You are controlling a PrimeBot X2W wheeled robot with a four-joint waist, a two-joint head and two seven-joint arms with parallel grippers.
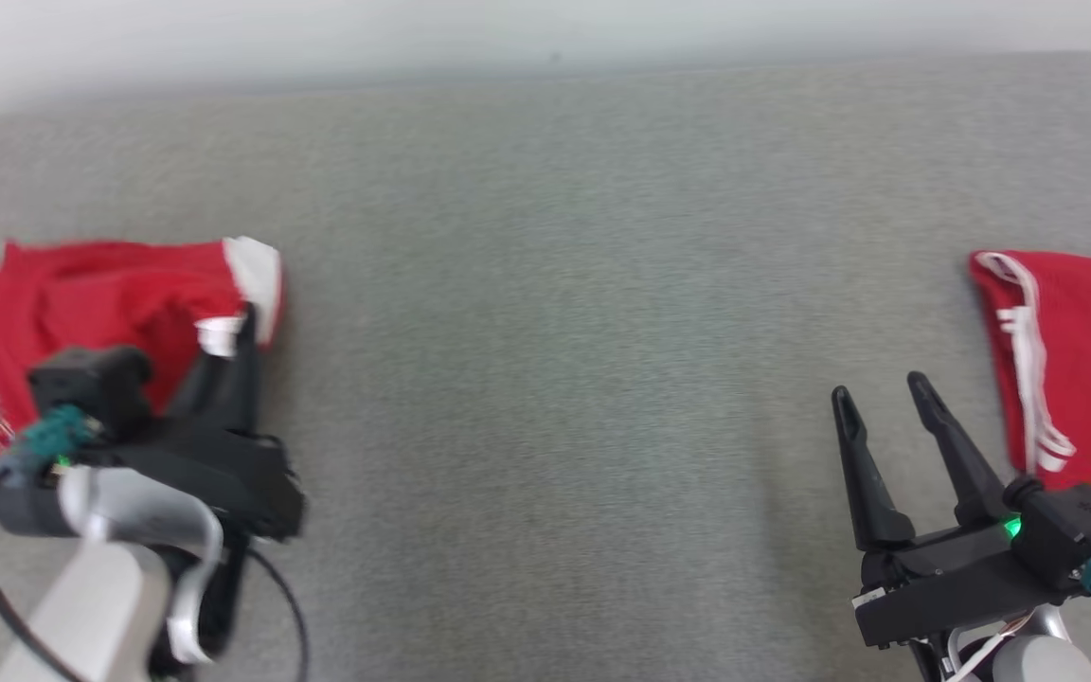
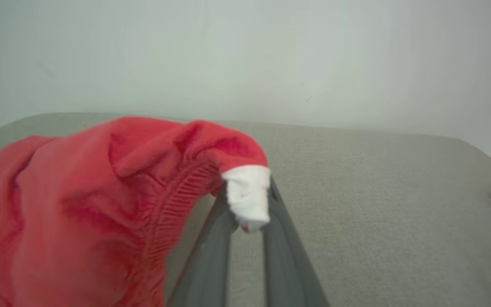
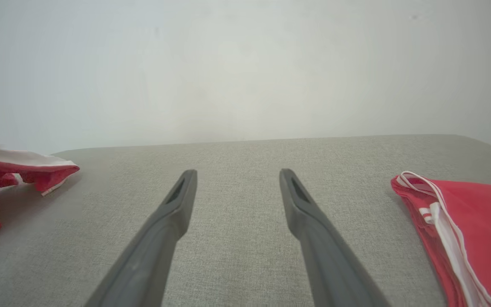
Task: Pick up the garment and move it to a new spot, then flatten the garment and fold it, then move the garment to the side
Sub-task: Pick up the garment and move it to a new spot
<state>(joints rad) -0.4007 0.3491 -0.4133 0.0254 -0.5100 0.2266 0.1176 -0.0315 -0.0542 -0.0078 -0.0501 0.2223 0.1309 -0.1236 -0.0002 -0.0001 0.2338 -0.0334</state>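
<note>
The grey fabric-covered counter [image 1: 545, 284] carries the crumpled red knit garment [image 1: 81, 284] at its left side. I judge it soft, light and limp, best held at its white cuff [image 2: 247, 196]. The left gripper [image 1: 244, 322] fingers pinch that cuff; the right gripper [image 1: 879, 386] fingers stand spread, well apart from it.

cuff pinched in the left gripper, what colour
White cuff; clearest in the left wrist view.

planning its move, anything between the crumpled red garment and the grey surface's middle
Nothing visible. The left gripper grips the crumpled red garment by its white cuff; the folded red striped garment lies far right, past the right gripper.
</note>
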